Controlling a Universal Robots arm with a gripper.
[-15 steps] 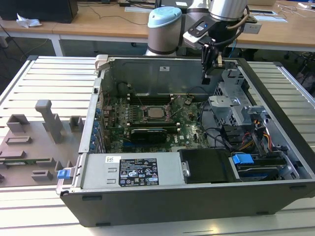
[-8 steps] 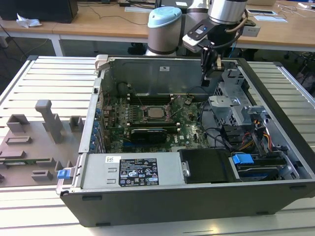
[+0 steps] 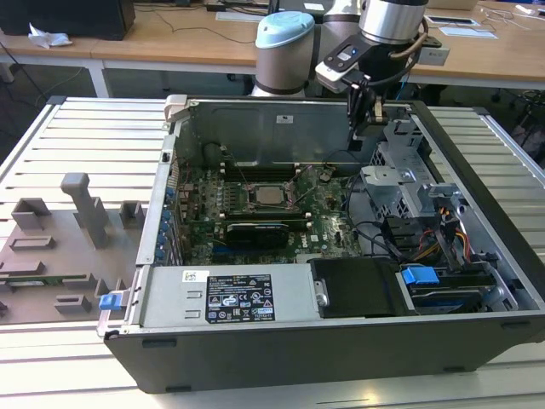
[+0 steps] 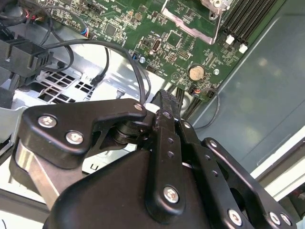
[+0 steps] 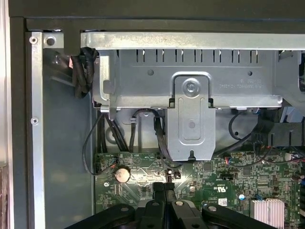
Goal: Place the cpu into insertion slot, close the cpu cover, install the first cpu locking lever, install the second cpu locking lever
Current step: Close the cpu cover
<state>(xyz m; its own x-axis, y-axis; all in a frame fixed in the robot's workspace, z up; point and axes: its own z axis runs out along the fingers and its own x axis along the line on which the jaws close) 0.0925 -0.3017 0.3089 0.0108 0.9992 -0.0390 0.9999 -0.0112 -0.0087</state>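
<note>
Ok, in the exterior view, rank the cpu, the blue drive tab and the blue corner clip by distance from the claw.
1. cpu, mid-board, nearest the claw.
2. blue drive tab, front, the exterior view's right.
3. blue corner clip, front, the exterior view's left.

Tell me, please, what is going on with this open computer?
A robot arm is working inside the open computer case. Its end effector, shut and empty, hangs over the motherboard by the case's rear wall, apart from the insertion slot, where the cpu sits.
</note>
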